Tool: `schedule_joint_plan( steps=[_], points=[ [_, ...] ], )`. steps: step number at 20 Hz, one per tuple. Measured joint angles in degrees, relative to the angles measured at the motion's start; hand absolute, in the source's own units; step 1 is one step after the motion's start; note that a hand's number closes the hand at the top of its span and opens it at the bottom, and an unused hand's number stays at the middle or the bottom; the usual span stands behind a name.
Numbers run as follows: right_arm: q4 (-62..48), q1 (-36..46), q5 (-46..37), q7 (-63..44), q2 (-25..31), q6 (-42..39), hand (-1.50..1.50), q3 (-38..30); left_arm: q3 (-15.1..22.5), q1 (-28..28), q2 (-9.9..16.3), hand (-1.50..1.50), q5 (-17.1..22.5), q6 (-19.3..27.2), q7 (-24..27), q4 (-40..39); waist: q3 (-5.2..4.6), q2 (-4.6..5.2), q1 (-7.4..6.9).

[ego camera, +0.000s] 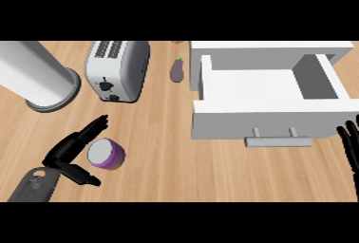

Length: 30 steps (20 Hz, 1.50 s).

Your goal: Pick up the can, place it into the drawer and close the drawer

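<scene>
The short purple can with a white lid [107,154] lies left of the open white drawer [270,84]; our left hand [70,152], spread, brackets it. Next we close and lift.

Black hands [70,152], grey left forearm [32,187]
</scene>
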<state>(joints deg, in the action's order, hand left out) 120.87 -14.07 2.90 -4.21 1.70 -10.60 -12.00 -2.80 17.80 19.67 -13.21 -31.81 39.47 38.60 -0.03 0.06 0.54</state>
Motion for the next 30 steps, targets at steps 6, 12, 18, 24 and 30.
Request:
schedule_joint_plan(
  steps=[6,12,18,24,30],
  points=[
    [0.98,-1.30,-0.50,0.28,-0.47,-0.59,-1.50,0.49,0.85,2.70,-1.76,-1.50,-0.49,2.20,1.13,-3.87,-0.01,0.01,0.06],
    [2.17,-0.73,0.22,-1.57,-0.15,-0.55,-1.50,-0.17,1.65,4.66,-2.59,-1.50,-1.15,3.36,3.12,-7.75,-0.01,0.02,0.06],
    [1.46,0.29,1.06,-1.75,0.35,-0.83,-1.50,-1.46,2.99,5.07,-3.60,-1.50,-1.61,3.73,3.72,-8.56,-0.01,0.01,-0.06],
    [2.36,-1.36,1.96,-1.35,-0.25,-1.38,-1.50,-1.73,4.38,4.37,-5.18,1.50,-0.94,3.17,2.65,-5.72,0.03,-0.07,-0.17],
    [2.04,-2.10,1.18,-0.43,-0.67,-0.72,-1.50,-0.63,5.01,4.83,-6.20,1.50,0.31,1.76,1.59,-4.79,0.02,-0.06,-0.14]
  ],
)
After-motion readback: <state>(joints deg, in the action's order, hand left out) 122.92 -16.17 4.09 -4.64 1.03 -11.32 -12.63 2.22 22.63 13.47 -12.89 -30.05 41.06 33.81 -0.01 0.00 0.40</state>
